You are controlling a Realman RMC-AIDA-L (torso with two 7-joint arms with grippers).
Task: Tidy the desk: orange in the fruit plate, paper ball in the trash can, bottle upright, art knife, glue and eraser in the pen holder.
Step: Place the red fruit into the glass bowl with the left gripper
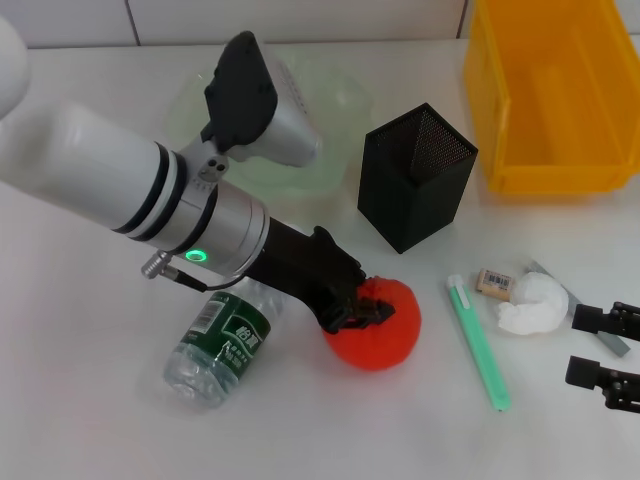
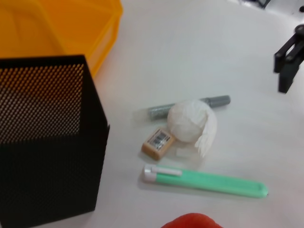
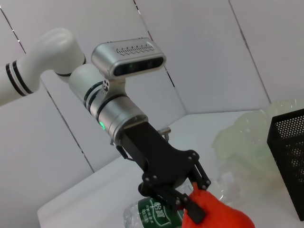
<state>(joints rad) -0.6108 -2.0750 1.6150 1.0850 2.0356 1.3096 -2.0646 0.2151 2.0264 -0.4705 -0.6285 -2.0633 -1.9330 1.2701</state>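
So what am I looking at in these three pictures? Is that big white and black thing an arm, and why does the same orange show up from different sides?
Yes, it is a robot's left arm. One picture comes from a camera on its head, the others from cameras on each wrist.

In the head view the left gripper is closed on the orange, which sits on the white desk near a lying bottle. The right wrist view shows that grasp from the other side.

The right gripper waits open at the desk's right edge.

Also on the desk: a pale-green fruit plate, a black mesh pen holder, a yellow trash can, a paper ball, a small eraser, a green pen-shaped tool and a grey stick.
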